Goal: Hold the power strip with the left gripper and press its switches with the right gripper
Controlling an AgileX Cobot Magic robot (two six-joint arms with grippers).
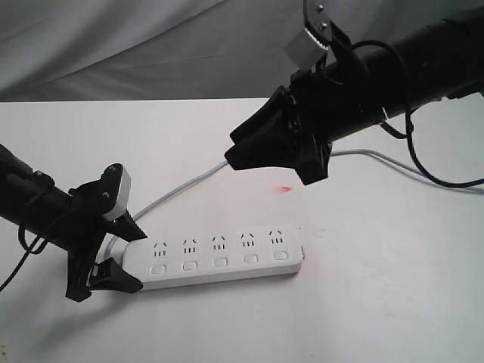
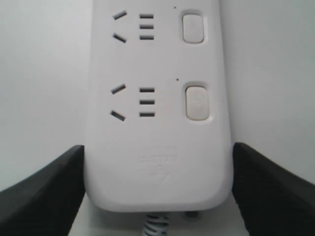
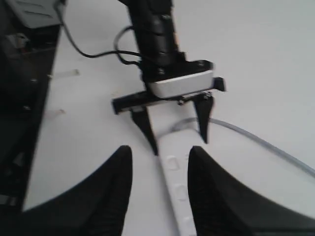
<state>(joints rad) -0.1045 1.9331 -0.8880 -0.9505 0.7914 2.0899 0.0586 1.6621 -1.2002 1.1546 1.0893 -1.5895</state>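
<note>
**While your left gripper pinches the strip's end, your right one hangs clear of the switches**

Where the power strip lies flat on the white table, its length runs across the near part of the exterior view, outlets facing up. Your left gripper has it by the cord end. In the left wrist view the two black fingers sit against the opposite long edges of the rounded end, one on each side, so the claw is pinching the strip. The right wrist view looks back at this same claw and shows its fingers straddling the strip's end.

You can count all five switches in the exterior view, one beside each outlet, along the edge nearer the camera. Nothing is touching any of them. Two of them show close up in the left wrist view, and both look flush.

Your right gripper hangs in the air above the table, well apart from the strip. Its fingers are slightly spread, with a gap between them, and hold nothing. Through that gap you see the strip's length below.

The grey cord leaves the gripped end and curves away across the table, passing under your right arm. A small red spot shows on the table beyond the strip.
</note>
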